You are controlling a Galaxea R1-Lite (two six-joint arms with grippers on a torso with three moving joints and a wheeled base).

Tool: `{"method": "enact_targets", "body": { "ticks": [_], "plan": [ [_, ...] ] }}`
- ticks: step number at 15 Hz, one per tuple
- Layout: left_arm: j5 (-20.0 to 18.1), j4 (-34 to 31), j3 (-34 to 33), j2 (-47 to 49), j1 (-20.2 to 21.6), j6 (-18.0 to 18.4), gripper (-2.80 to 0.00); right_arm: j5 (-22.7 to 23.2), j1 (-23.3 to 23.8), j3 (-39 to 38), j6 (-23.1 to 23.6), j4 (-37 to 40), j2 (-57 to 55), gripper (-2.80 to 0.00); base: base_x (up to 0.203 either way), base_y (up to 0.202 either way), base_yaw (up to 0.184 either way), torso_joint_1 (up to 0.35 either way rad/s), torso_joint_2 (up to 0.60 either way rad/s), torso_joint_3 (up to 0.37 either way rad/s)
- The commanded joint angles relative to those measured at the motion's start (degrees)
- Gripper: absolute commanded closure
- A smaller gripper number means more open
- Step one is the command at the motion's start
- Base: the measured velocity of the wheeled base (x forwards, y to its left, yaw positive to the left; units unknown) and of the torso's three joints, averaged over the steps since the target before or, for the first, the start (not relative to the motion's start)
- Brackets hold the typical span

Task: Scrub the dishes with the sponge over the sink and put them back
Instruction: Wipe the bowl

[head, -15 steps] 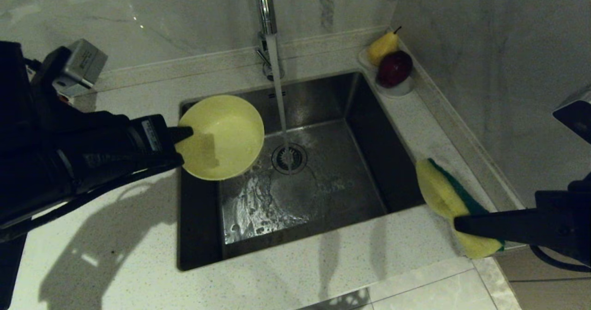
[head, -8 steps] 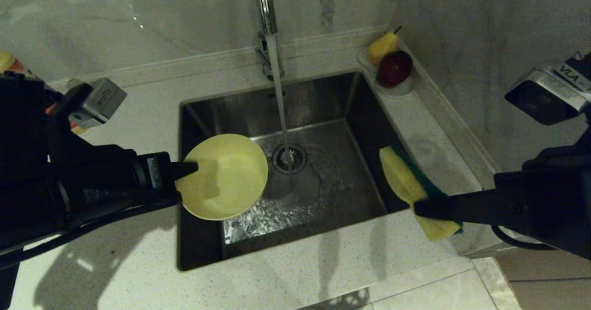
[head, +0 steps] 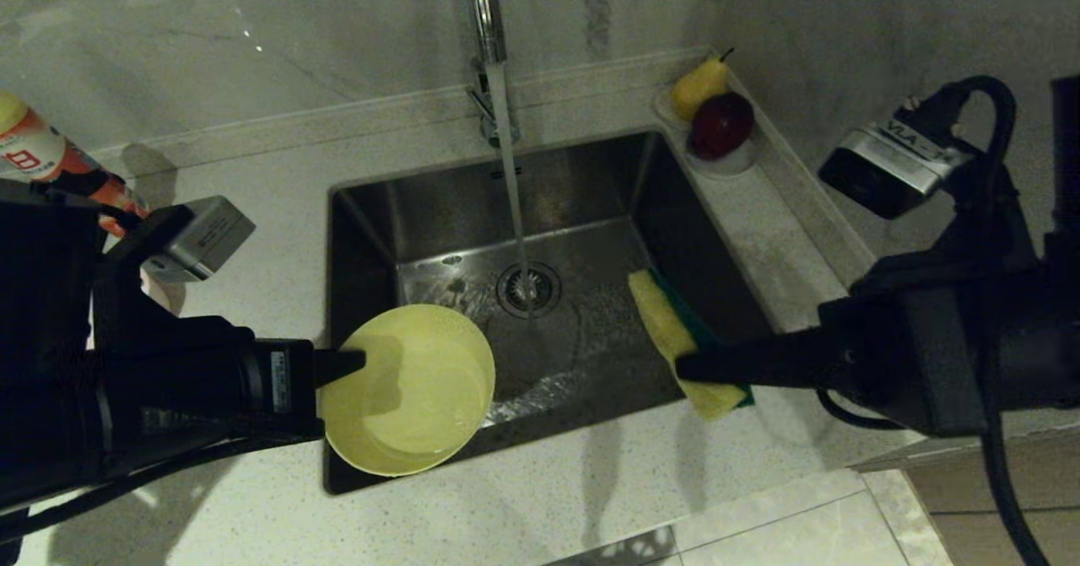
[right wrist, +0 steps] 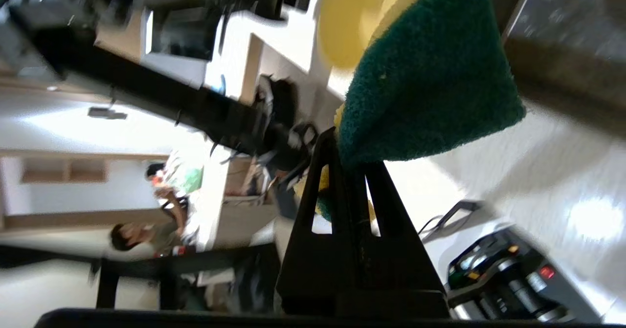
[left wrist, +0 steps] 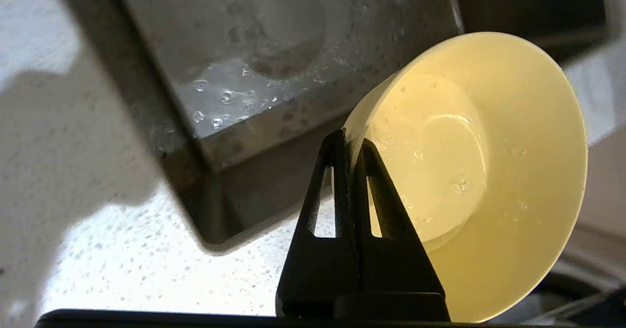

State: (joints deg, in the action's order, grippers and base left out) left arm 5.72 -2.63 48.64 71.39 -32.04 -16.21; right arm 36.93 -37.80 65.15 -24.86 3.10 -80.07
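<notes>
My left gripper (head: pixel 354 362) (left wrist: pixel 348 144) is shut on the rim of a yellow bowl (head: pixel 413 389) (left wrist: pixel 484 171), held over the sink's (head: pixel 439 212) near left corner with water pooled inside. My right gripper (head: pixel 685 369) (right wrist: pixel 348 159) is shut on the sponge (head: pixel 675 338) (right wrist: pixel 430 78), yellow foam with a dark green face, hanging over the sink's right side. Bowl and sponge are apart, with the drain (head: pixel 529 288) between them. No other dishes show.
Water runs from the chrome tap (head: pixel 485 18) onto the drain. A white saucer (head: pixel 742 161) with a pear (head: pixel 699 85) and a dark red fruit (head: pixel 721 124) sits at the back right corner. A bottle (head: pixel 42 157) stands at far left. The wall rises close on the right.
The left gripper has carried the yellow bowl from the sink's back left toward its near edge. The right gripper has brought the sponge leftward from the counter to over the sink.
</notes>
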Motion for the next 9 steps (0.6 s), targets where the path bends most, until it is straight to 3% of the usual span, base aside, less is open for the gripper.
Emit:
{"method": "enact_targets", "body": {
  "ticks": [1,3,6,9],
  "plan": [
    [1.5,0.2,0.3,0.9,-2.1,1.2,0.0,-2.1,-2.4,7.2,-0.2,2.0,-6.0,0.0,0.0,0.0,0.0,0.0,0.0,0.0],
    [7.0,2.9,1.1,3.1,-2.6,3.8,0.0,-4.1,-5.6,12.0,-0.3,4.3,-9.6,0.0,0.0,0.0,0.0,0.0,0.0,0.0],
    [13.9,12.6,-0.1,3.9,-5.6,8.3,0.0,-7.6,-10.8,15.1,-0.3,6.8,-13.4,0.0,0.0,0.0,0.0,0.0,0.0,0.0],
    [17.6,19.3,-1.2,3.9,-8.7,11.5,0.0,-9.3,-11.8,19.7,-0.4,7.5,-18.2,0.0,0.0,0.0,0.0,0.0,0.0,0.0]
  ]
}}
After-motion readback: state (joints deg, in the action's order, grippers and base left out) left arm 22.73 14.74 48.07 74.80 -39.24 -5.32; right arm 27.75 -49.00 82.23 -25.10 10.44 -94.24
